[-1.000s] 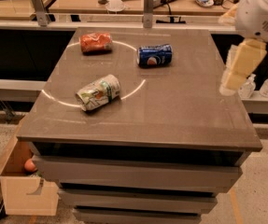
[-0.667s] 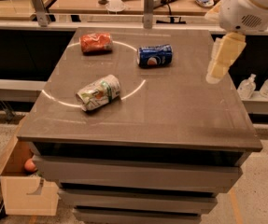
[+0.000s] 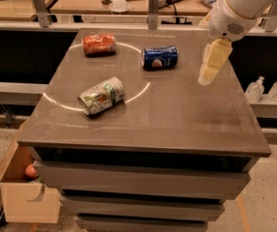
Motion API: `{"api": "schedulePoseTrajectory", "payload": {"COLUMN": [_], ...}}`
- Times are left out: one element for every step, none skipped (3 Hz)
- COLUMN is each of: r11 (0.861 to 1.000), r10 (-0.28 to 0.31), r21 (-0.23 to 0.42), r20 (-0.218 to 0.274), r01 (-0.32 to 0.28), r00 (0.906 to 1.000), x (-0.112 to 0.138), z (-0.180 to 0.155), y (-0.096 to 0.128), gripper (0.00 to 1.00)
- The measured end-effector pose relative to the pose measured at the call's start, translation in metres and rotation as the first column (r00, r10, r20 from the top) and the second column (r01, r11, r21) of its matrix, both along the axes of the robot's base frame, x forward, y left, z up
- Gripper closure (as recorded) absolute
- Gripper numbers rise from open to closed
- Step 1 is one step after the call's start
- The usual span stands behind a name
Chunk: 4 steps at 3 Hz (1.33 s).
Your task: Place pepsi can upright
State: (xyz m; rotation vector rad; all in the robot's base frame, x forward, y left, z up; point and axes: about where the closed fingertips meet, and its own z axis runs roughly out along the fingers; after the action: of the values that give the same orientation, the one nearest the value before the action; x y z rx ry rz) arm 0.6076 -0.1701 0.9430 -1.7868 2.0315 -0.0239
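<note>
One end effector (image 3: pixel 206 77), seemingly nearer pepsi can (image 3: pixel 160 57)

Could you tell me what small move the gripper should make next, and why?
Probably shift the gripper toward the pepsi can: the can lies on its side on the table, and the gripper hangs to its right in the view, not touching it.

The pepsi can (image 3: pixel 160 57) is 1 small dark blue can with a round red-white-blue logo on its wall. It lies on its side, not upright, to the left of the gripper (image 3: pixel 206 78) and apart from it. The gripper hangs over the right part of the table (image 3: pixel 176 120).
</note>
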Motion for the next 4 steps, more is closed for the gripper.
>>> {"api": "schedulePoseTrajectory", "payload": {"r11": [1.000,1.000,0.998,0.991], "r10": [-0.008,-0.008,0.047,0.130], "r21": [0.020,0.020,0.029,0.045], "r20": [-0.004,-0.004,-0.016,-0.021], "r01": [0.008,0.008,-0.047,-0.129], "r00": [1.0000,1.0000,0.9987,0.9913], "x": [0.005,0.005,0.033,0.069], "z": [-0.006,-0.006,-0.017,-0.033], "y": [0.003,0.003,0.022,0.050], "gripper": [0.00,0.00,0.00,0.00]}}
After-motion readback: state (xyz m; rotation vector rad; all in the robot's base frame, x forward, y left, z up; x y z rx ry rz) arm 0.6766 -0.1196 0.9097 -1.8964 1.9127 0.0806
